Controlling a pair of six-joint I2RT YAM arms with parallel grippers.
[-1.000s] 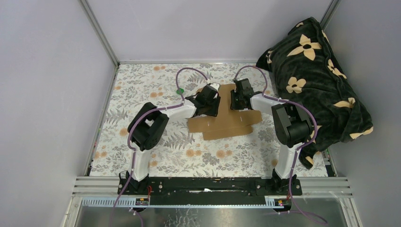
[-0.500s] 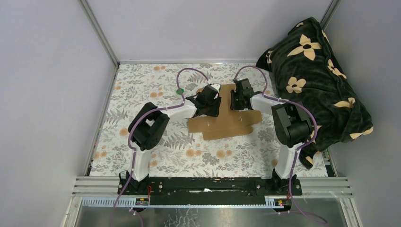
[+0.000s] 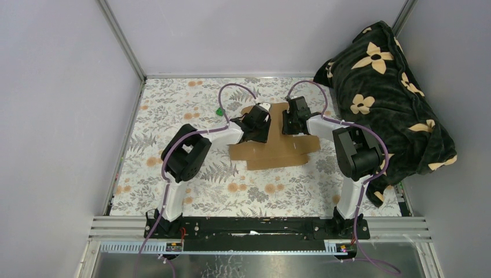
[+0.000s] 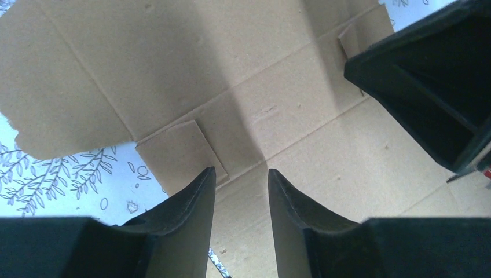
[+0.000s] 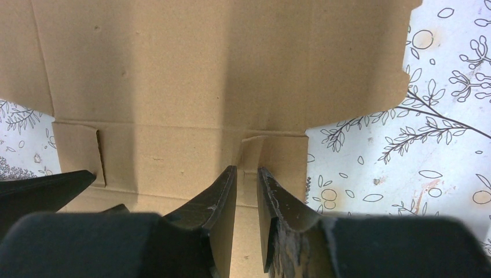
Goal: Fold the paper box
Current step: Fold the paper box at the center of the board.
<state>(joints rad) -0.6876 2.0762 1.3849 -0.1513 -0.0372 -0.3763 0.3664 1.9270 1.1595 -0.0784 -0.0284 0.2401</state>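
**Asker:** What has changed over the last second?

**Me:** Little. The elbow of my left arm (image 3: pixel 186 157) has swung a bit toward the middle. The near left corner of the paper box (image 3: pixel 278 149) has slid slightly with it. My right arm (image 3: pixel 359 152) has held its place.

**Asker:** Where does the box lie?

**Me:** Flat and unfolded in the middle of the tabletop (image 3: pixel 173 110). It is a brown die-cut sheet with creases and small tabs. Both my tools are down over its far half, facing each other.

**Asker:** And the tools themselves?

**Me:** My left tool (image 4: pixel 240 174) stands partly apart, with flat cardboard showing through the gap, and it grips nothing that I can see. My right tool (image 5: pixel 247 169) is narrow, its tips at a small tab (image 5: pixel 250 147) near the sheet's edge. I cannot tell whether it pinches that tab.

**Asker:** What else is about, and what blocks the view?

**Me:** A tiny green cube (image 3: pixel 219 111) lies on the floral cloth left of the sheet, just beside my left arm's purple cable (image 3: pixel 234 87) and apart from the cardboard. A dark blanket (image 3: pixel 388 98) with pale flowers is heaped at the right wall, near my right arm. In the left wrist view the black body of my right tool fills the upper right and hides part of the sheet. From above, both tools cover the far creases.
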